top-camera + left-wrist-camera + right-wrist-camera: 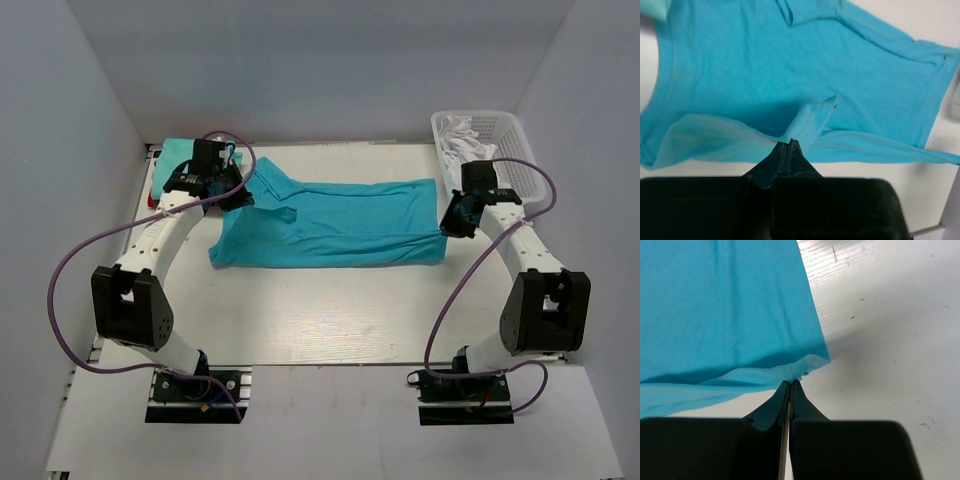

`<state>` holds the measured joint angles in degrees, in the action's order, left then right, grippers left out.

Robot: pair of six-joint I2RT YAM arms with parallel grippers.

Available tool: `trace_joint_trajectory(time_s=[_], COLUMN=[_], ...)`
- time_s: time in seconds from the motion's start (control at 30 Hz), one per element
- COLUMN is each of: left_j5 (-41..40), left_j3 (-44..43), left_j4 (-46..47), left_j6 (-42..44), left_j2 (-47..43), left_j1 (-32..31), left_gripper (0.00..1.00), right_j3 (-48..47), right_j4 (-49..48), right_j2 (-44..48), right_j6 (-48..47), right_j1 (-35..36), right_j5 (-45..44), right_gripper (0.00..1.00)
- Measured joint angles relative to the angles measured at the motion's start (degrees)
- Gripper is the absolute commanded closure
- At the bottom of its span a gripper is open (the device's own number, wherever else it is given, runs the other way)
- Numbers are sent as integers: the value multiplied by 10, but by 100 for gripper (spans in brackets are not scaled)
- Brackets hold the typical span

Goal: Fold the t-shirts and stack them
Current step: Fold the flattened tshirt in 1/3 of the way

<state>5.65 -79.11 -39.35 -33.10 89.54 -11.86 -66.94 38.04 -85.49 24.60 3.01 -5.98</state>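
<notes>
A bright turquoise t-shirt point(330, 225) lies spread across the middle of the table, partly folded lengthwise. My left gripper point(238, 197) is shut on its left edge; in the left wrist view the gripper point(788, 143) pinches a raised fold of the t-shirt point(790, 65). My right gripper point(448, 226) is shut on the shirt's right corner; in the right wrist view the gripper point(791, 383) pinches the hem of the t-shirt point(725, 305), lifted slightly off the table. A paler mint-teal folded t-shirt point(176, 152) lies at the back left, behind my left arm.
A white basket point(500, 135) with white cloth point(462, 135) inside stands at the back right, just behind my right gripper. White walls enclose the table on the left, back and right.
</notes>
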Motion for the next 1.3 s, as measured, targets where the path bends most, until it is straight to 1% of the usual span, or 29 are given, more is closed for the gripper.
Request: trace_joint_trajectory(time_s=[0.17,0.3,0.5,0.63,0.67,0.7,0.73,0.8,0.83,0.87,0.9,0.93,0.97,1.0,1.13,1.3], left_j5=[-3,-5,-5,-6,-7,-10,-18,-36,-47,-56,-61,-68,-71,-73,-69,-38], left_j3=[1,-4,-17,-14,-16,-23,-40,-91,-124,-160,-174,-189,-192,-193,-176,-106], left_j4=[52,67,95,140,149,152,150,133,119,105,99,88,78,67,49,56], left_j6=[23,40,55,73,79,85,90,97,96,93,98,95,93,91,82,70], left_j2=[0,5,52,88,97,110,129,176,202,231,243,256,261,262,247,173], left_j1=[5,8,9,9,9,9,9,9,10,11,12,13,14,15,18,17], left_gripper=[100,100,100,100,97,86,61,46,33,25,15,9,2,0,0,0], right_j3=[-24,-44,-76,-98,-107,-117,-127,-148,-160,-167,-172,-174,-174,-174,-158,-89], right_j4=[0,0,0,1,3,4,5,13,15,16,15,13,11,10,-6,-50], right_j2=[-23,-45,-86,-124,-135,-147,-160,-183,-190,-198,-199,-198,-195,-190,-153,-68], right_j6=[-8,-12,-14,-15,-15,-16,-16,-19,-25,-26,-30,-34,-37,-41,-54,-55], right_j1=[0,0,0,0,0,0,0,0,0,0,0,0,1,1,5,22], right_j5=[-6,-14,-21,-31,-33,-34,-36,-38,-38,-35,-31,-22,-16,-6,41,93], right_gripper=[100,100,100,100,98,86,63,49,32,28,15,10,10,10,10,10])
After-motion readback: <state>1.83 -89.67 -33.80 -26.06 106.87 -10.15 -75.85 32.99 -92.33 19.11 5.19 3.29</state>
